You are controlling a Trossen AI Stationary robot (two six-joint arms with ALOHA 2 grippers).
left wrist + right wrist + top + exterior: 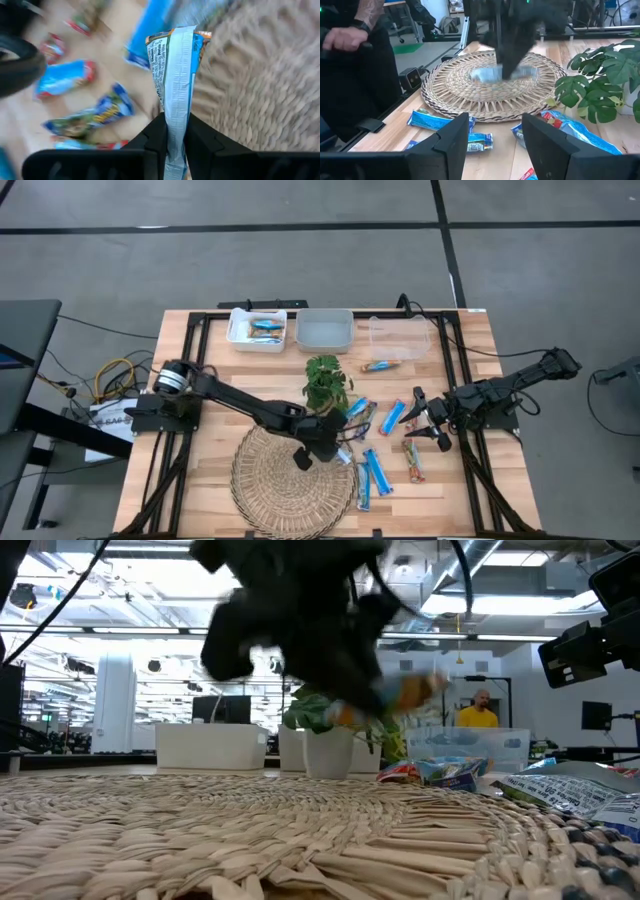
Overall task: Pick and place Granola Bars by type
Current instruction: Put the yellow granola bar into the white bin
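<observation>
Between the left gripper's point(172, 132) clamped fingers point(150, 137) hangs a granola bar point(176, 70), pinched endwise for carrying; right gripper point(492, 137) waits open.

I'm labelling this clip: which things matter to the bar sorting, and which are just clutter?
Job:
- left hand, shut on a granola bar
- loose bars
- right hand, open
- white bin with a bar inside

Lying about:
- plant
- woven mat

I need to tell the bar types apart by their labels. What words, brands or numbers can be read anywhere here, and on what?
Nothing reads for certain.
Blue-and-silver foil-wrapped granola bar in the left claw: fine back-panel print, too blurred.
Blue-wrapped bars lying on the wooden table: too small.
</observation>
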